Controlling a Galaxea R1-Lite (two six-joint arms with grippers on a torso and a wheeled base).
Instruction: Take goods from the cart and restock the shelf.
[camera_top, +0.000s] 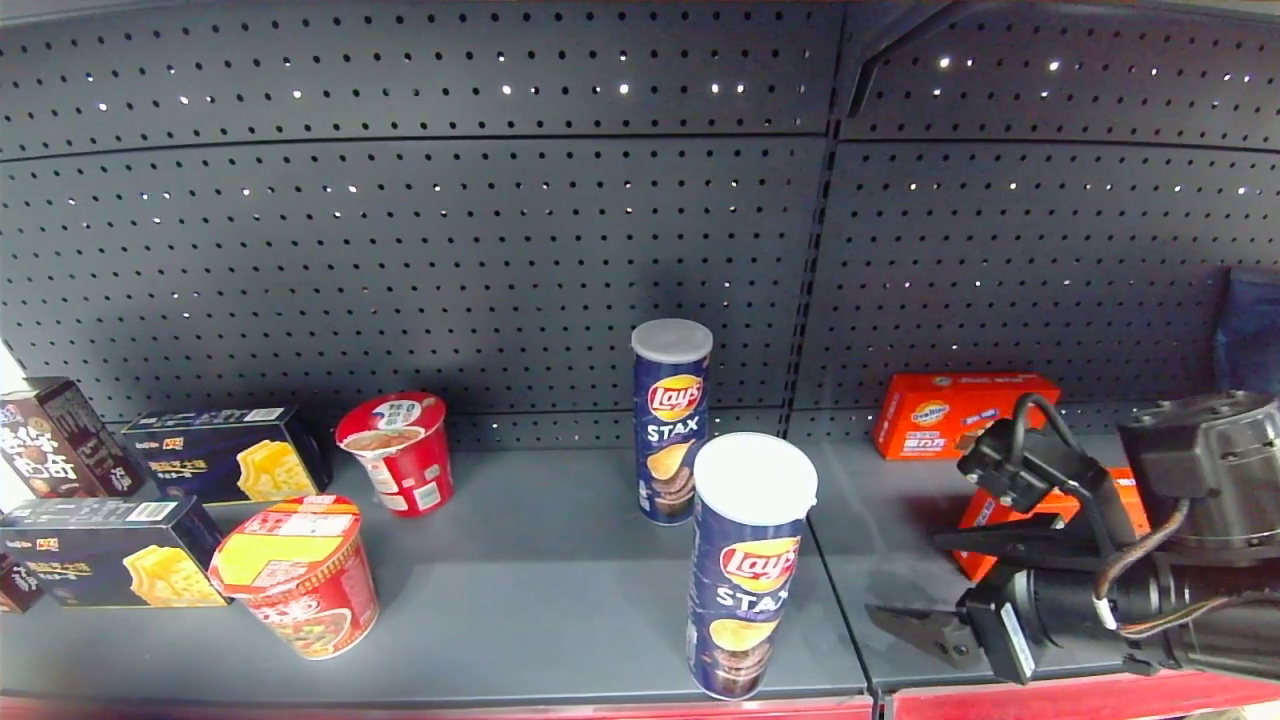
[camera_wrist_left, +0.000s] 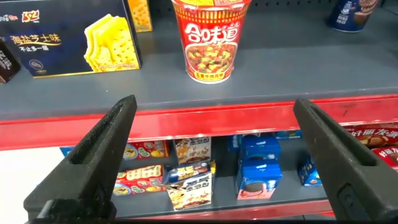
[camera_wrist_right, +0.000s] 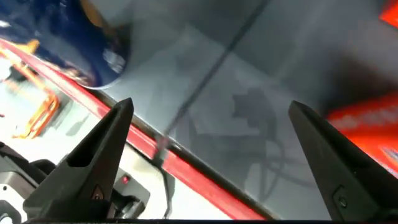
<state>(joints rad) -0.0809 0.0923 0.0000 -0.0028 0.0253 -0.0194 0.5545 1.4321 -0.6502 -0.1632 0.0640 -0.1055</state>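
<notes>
**Right gripper open beside the front chip can**

The right gripper hangs low over the smooth grey metal shelf, its black wedge-shaped fingers spread and empty. A tall dark-blue cylindrical chip can with a white plastic lid stands upright just to its left, near the shelf's red front edge. A second dark-blue can with a grey lid stands farther back, and a flat orange cardboard box lies behind the gripper. The left gripper is splayed too, holding nothing — it faces a red tapered noodle cup and a dark-blue cracker box. A perforated grey back panel rises behind the goods.
</notes>
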